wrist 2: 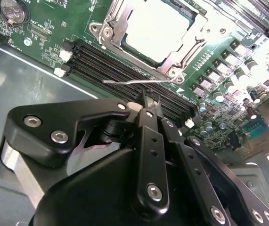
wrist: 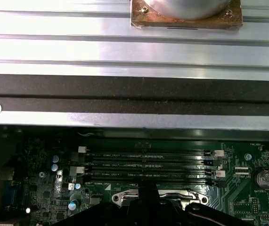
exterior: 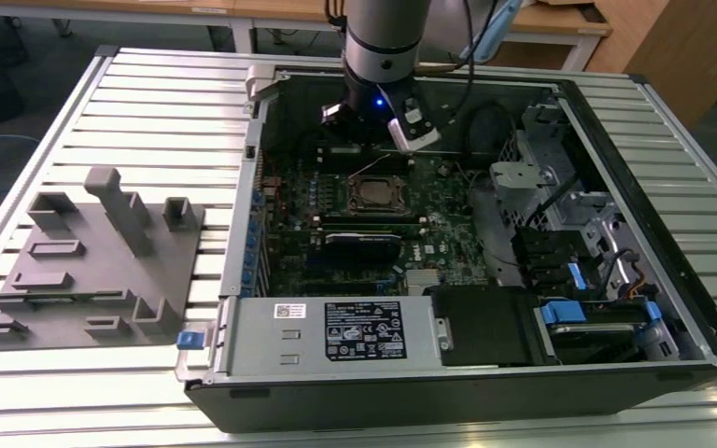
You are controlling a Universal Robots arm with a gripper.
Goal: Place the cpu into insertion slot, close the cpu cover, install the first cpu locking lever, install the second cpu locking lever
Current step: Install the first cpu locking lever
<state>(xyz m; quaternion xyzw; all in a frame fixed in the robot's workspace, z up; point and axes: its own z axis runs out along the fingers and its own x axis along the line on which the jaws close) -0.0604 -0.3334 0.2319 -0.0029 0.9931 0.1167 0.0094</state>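
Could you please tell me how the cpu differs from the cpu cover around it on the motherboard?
The small flat square cpu with its dull silver-grey top is a solid plain plate; the thin silvery metal cpu cover is an open frame with a square window. The cpu sits inside that window; the cover rims it. Both are square, metal and lie flat.

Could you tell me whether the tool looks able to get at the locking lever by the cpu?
Probably yes: the tool sits close by the thin locking lever, which juts out free over the memory slots, with nothing between them. The cpu cover is down over the cpu.
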